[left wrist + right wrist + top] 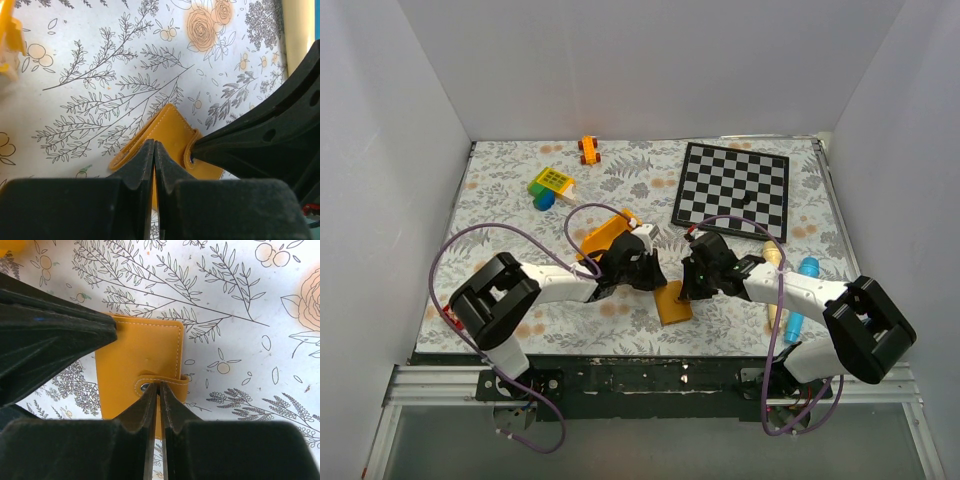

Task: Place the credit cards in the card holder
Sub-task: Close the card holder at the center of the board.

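Floral tablecloth [240, 290] holds the card holder [145, 352]. My left gripper [154, 146] sits pressed together on it; right gripper [160, 386] pinches its strap [176, 381].

No writing, number or brand mark can be read in any of these views. The card holder [140, 355] shows plain mustard-yellow leather with only stitching and a snap stud [145, 386], and the chequered board [731, 190] carries bare black and white squares. The yellow-green toy [552, 181] at the far left of the flower-printed counter [650, 180] has a grid of keys too small to make out.
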Robot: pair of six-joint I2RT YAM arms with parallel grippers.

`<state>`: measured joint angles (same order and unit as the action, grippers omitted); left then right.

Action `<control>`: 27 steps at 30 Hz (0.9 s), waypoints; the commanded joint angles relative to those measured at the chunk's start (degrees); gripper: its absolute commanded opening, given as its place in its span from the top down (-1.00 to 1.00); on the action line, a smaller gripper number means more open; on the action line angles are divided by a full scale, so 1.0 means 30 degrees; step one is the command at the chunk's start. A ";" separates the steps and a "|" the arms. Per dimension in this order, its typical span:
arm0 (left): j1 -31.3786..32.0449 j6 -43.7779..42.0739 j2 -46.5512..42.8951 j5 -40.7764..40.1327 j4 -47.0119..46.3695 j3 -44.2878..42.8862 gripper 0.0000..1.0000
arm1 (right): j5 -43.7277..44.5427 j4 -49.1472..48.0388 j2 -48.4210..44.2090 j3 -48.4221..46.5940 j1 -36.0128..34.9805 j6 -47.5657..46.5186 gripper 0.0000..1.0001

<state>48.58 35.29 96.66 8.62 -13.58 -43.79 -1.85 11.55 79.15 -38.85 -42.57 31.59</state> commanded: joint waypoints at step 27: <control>0.0214 0.0630 -0.2252 0.1403 -0.0481 0.2497 0.79 | 0.0382 0.0192 0.0246 -0.0585 -0.0079 -0.0130 0.74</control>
<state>48.88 36.64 89.19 11.68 -12.91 -35.29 -1.85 11.53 79.22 -38.92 -42.57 31.55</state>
